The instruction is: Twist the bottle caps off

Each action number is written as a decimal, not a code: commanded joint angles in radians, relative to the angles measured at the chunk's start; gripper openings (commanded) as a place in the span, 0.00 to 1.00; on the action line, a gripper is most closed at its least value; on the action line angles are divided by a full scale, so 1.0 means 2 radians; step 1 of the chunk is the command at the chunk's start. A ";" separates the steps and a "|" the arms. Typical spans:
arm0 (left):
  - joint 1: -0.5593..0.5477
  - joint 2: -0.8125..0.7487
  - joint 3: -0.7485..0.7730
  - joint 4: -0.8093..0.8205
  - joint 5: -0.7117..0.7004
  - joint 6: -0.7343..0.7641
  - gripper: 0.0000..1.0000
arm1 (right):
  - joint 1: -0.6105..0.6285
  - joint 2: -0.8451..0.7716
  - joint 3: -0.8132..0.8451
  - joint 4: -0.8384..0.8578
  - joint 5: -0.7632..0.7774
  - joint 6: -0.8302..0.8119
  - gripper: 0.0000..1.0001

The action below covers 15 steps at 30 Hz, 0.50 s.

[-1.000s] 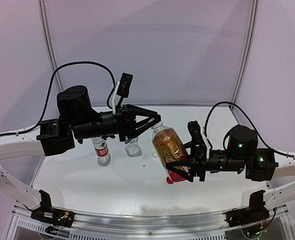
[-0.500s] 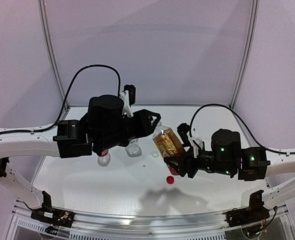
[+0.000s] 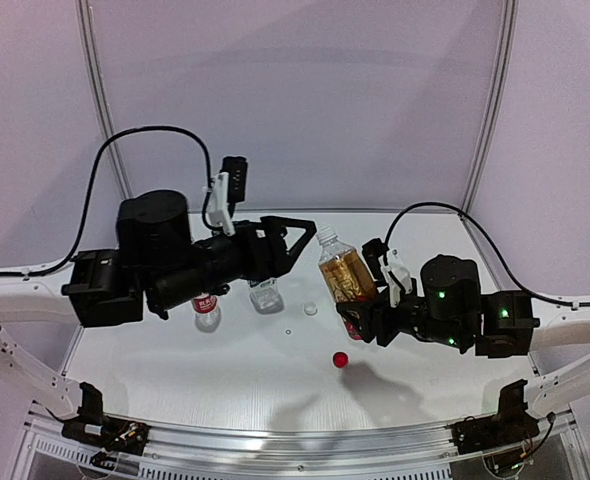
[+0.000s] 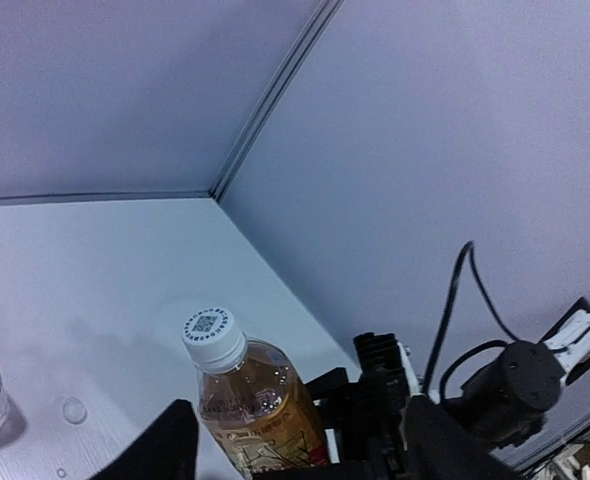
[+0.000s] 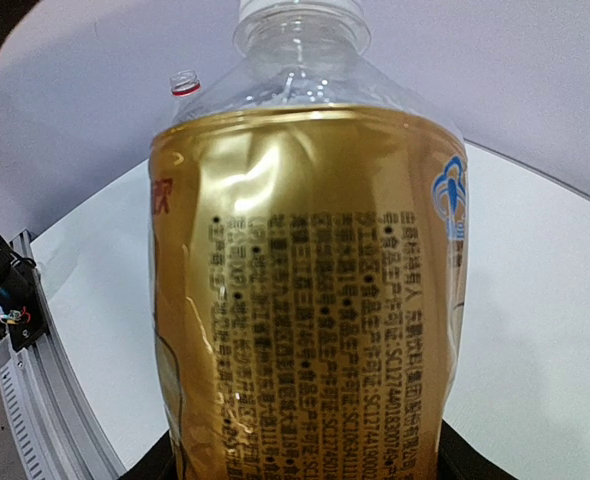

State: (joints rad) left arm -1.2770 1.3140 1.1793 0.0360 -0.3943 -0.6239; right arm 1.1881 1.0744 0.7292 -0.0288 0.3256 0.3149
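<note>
White table point(image 3: 225, 375) with pale purple walls behind it. The amber drink bottle point(image 3: 343, 275) is over the middle of the table, and it leans with its top to the left. Its white cap point(image 3: 324, 235) is on the neck. The right gripper point(image 3: 360, 318) holds this bottle low down, with one finger pressed on each side of the red-gold label.

The left gripper point(image 4: 300, 425) is up by the cap. Its fingers are spread wide. The cap sits out past the tips, and they do not touch it.

A red cap point(image 3: 341, 358) lies alone on the table, nearer the front. A small pale cap point(image 3: 310, 309) lies just beside the clear bottle with the green-blue label point(image 3: 266, 295). That bottle stands up straight. Next to it stands the bottle with the red label point(image 3: 206, 305), partly hidden by the left arm. Its neck is open.
</note>
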 commanded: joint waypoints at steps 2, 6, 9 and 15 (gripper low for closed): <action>0.000 -0.077 -0.082 0.080 0.010 0.119 0.81 | -0.001 -0.004 0.010 -0.010 0.002 0.008 0.00; 0.011 -0.115 -0.133 0.127 0.024 0.206 0.99 | -0.001 -0.019 0.001 0.012 -0.092 -0.003 0.00; 0.038 -0.140 -0.172 0.168 0.116 0.228 0.99 | -0.001 -0.041 -0.013 0.054 -0.177 -0.010 0.00; 0.102 -0.132 -0.174 0.206 0.333 0.175 0.94 | -0.001 -0.075 -0.037 0.106 -0.298 -0.012 0.00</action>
State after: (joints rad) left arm -1.1133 1.0389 0.8352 0.3309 -0.0334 -0.2646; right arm 1.1881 0.9630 0.6895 0.0837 -0.0540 0.3031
